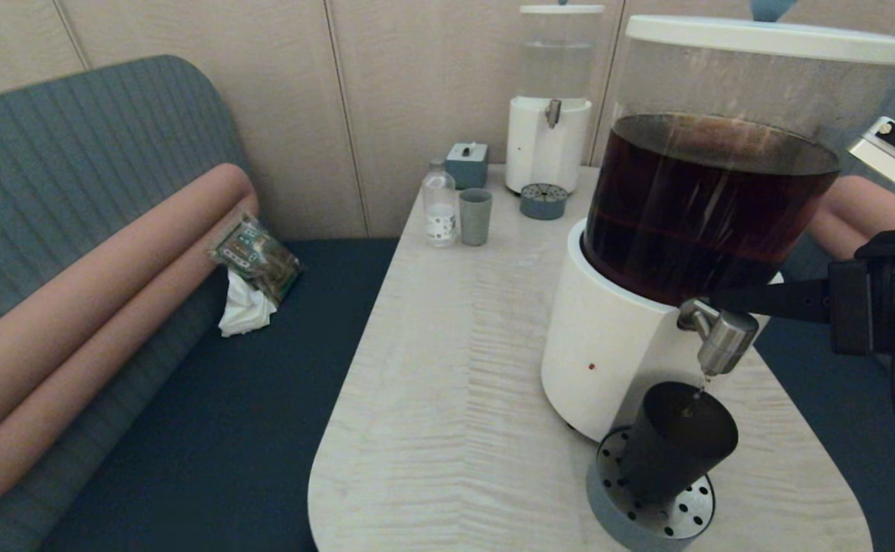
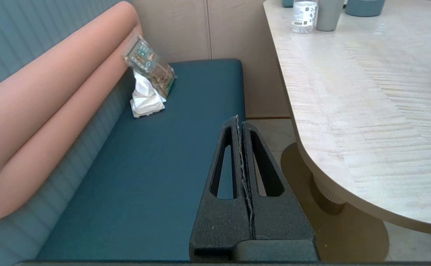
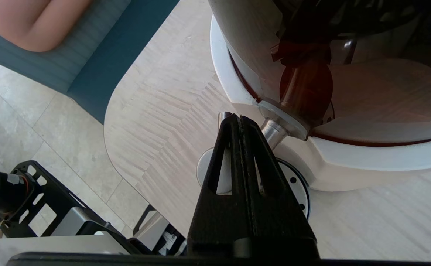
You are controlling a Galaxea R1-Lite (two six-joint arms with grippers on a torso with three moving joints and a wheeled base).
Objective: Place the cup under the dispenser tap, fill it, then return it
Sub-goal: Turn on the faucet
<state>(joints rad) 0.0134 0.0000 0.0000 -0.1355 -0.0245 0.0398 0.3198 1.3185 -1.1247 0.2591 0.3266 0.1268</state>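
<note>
Standing below right claw (image 1: 712,297), cup (image 1: 676,441)

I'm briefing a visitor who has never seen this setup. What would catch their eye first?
First, the large dispenser of dark brown liquid at the table's near right. Below its steel tap, the black cup stands on a perforated drip tray, a thin stream running into it. The right pincer, shut, reaches in at the tap, while the left pincer hangs shut over the blue bench.
</note>
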